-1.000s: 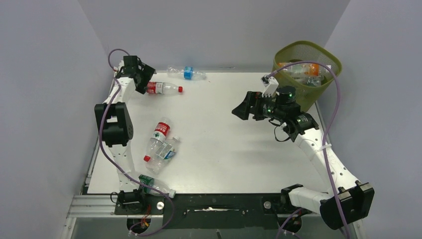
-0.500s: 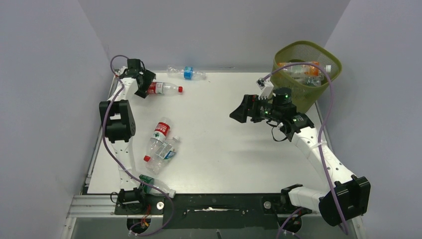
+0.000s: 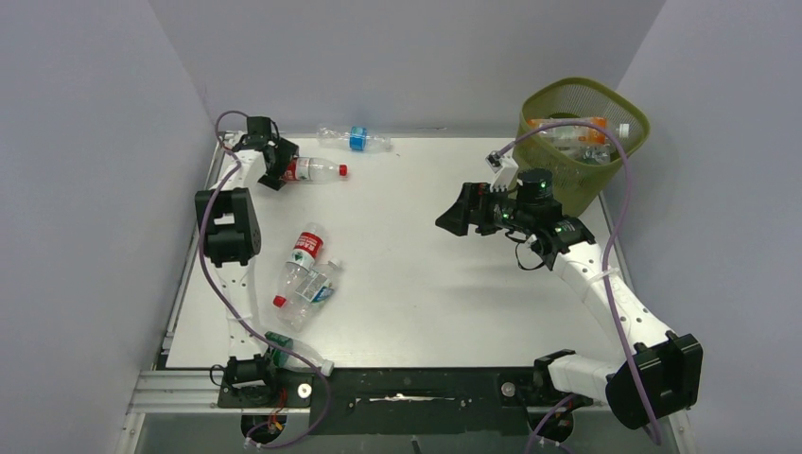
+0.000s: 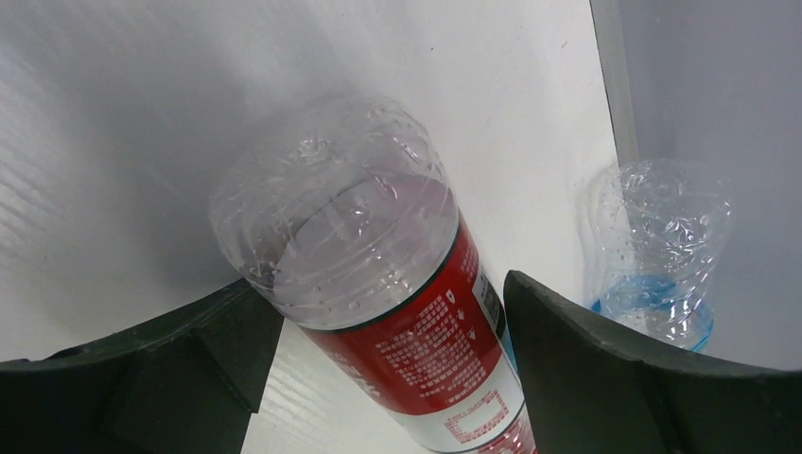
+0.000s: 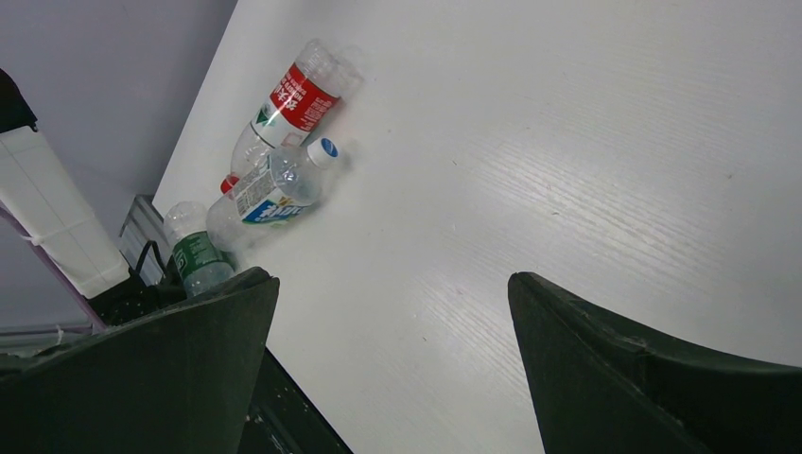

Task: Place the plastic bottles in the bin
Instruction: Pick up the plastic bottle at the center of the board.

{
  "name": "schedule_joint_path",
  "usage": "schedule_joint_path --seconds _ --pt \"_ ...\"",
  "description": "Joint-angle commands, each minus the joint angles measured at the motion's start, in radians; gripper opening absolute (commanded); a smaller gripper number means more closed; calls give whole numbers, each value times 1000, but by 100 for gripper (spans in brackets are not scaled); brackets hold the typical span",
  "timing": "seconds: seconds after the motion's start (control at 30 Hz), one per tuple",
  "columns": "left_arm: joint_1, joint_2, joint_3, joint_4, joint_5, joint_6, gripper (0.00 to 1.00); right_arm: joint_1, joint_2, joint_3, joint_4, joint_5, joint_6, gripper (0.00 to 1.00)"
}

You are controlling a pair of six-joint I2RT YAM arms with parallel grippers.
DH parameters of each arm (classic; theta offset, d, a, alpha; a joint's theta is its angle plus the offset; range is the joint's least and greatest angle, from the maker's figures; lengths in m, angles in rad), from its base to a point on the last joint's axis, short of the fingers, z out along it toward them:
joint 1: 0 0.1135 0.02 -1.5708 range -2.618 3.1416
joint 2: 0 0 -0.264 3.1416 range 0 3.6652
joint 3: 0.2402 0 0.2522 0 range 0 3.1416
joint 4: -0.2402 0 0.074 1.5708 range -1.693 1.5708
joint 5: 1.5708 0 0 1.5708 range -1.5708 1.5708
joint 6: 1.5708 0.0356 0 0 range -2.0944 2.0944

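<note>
1. The left gripper [image 4: 383,326] is spread open astride the base of a clear plastic bottle with a red label [image 3: 314,169]. That bottle lies on its side at the far left of the white table [image 3: 454,303].
2. The right gripper [image 3: 452,216] hangs over mid-table, its jaws wide apart and holding nothing.
3. A clear blue-labelled bottle [image 3: 357,139] lies along the far edge.
4. A red-labelled bottle [image 3: 305,248] and a blue-and-white-labelled bottle [image 3: 315,289] lie together left of centre. A green-labelled bottle [image 3: 282,346] lies by the left arm's base.
5. The olive-green mesh bin [image 3: 596,180] stands at the far right corner with several binned bottles [image 3: 567,132] inside.
</note>
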Motion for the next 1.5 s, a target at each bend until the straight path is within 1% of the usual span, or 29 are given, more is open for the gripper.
schedule_joint_path --seconds 0.0,0.23,0.33,0.4,0.57,0.8,1.07,1.27,1.47 --pt "2 24 61 0 -7 40 82 6 -21 -6 63 -10 10 98" --pt "5 -88 -98 98 36 60 57 7 -37 -4 52 1 28 98" --pt "6 -157 -153 133 70 92 54 8 -44 3 38 9 33 98" --pt "4 -209 -187 156 123 114 54 12 -53 8 30 11 39 98" --pt "-18 -333 -248 179 328 189 53 20 -75 22 16 16 62 98" --pt "-89 -536 -348 191 460 269 53 30 -92 40 -5 18 94 98" --pt "-191 -676 -423 211 619 357 53 34 -77 95 -15 7 119 98" --pt "-293 -760 -465 220 680 413 53 36 -47 154 10 -22 146 98" --pt "-431 -805 -471 218 639 411 53 58 3 206 -2 7 139 99"
